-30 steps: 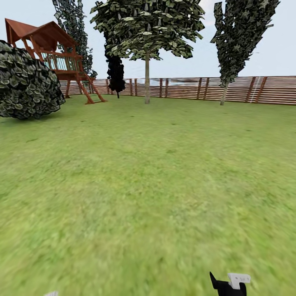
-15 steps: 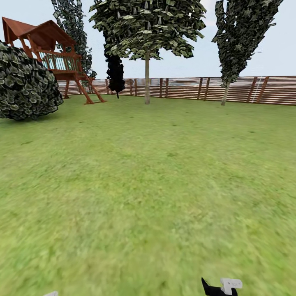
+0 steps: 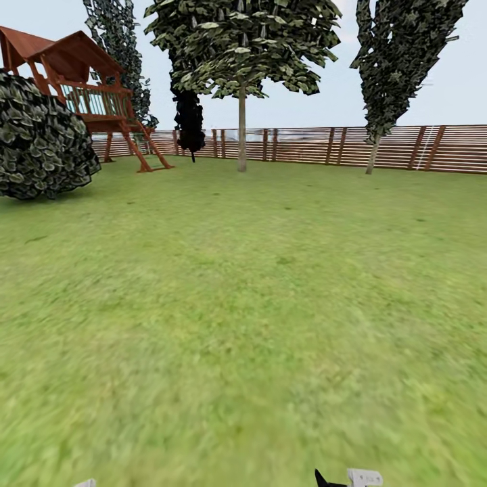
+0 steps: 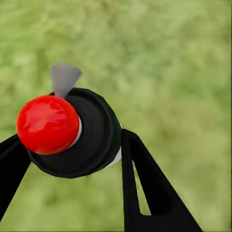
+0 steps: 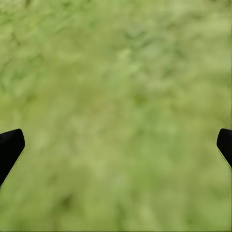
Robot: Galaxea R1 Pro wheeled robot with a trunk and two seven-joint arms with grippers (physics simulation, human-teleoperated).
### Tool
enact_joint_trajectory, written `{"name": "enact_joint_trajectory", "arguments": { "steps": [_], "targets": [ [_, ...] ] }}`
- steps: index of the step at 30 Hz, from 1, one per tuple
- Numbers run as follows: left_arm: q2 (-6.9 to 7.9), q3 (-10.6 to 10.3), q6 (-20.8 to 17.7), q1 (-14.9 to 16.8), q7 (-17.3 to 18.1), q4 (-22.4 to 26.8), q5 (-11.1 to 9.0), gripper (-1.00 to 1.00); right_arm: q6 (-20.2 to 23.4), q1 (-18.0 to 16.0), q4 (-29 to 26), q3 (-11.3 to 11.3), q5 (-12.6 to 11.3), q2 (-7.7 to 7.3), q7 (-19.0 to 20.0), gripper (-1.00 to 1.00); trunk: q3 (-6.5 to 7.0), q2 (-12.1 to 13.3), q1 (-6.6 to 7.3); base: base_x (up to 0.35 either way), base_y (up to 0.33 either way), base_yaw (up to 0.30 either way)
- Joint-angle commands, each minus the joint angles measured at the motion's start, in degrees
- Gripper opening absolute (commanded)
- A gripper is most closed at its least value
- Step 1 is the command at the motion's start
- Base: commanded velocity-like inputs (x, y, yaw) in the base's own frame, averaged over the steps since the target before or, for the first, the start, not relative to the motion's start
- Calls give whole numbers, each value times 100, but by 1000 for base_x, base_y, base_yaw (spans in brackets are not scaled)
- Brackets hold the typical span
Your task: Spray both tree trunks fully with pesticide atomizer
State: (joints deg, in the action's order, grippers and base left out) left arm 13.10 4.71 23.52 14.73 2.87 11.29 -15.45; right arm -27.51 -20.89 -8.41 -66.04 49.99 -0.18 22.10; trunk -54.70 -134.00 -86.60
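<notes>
The pesticide atomizer (image 4: 67, 130) has a black round body, a glossy red top and a grey nozzle. My left gripper (image 4: 72, 145) is shut on it, one black finger on each side, with blurred grass beneath. My right gripper (image 5: 117, 145) is open over bare grass, with nothing between its fingertips. A black and white piece of my right arm (image 3: 348, 479) pokes in at the head view's bottom edge. Far across the lawn (image 3: 243, 291) stands a tree (image 3: 241, 40) with a bare pale trunk (image 3: 241, 132) and a broad leafy canopy. A small white speck shows among its leaves.
A brown slatted fence (image 3: 406, 147) closes the far side. A round dark bush (image 3: 44, 138) and a red wooden playhouse (image 3: 88, 88) with a ladder stand at the left. Dark narrow conifers (image 3: 399, 67) rise near the fence. Open grass lies between me and the tree.
The whole head view has shifted a little, so the camera moved. The piece of my right arm at the bottom edge has slid left and lower. The atomizer's grip cannot be compared.
</notes>
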Motion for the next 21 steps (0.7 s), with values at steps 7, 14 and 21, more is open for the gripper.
{"name": "enact_joint_trajectory", "arguments": {
  "steps": [7,14,21],
  "targets": [
    [-7,45,15,3,30,-4,7,-100,-9,-3,-3,-49,25,0,40,100,-5,-2,-2,339,0,0],
    [-3,45,14,3,30,5,7,-100,-8,-3,-3,-49,23,0,40,100,-5,-2,-2,339,0,0],
    [-12,41,12,3,30,-3,7,-100,-8,-3,-3,-49,25,0,40,100,-5,-2,-2,339,0,0]
  ]
}}
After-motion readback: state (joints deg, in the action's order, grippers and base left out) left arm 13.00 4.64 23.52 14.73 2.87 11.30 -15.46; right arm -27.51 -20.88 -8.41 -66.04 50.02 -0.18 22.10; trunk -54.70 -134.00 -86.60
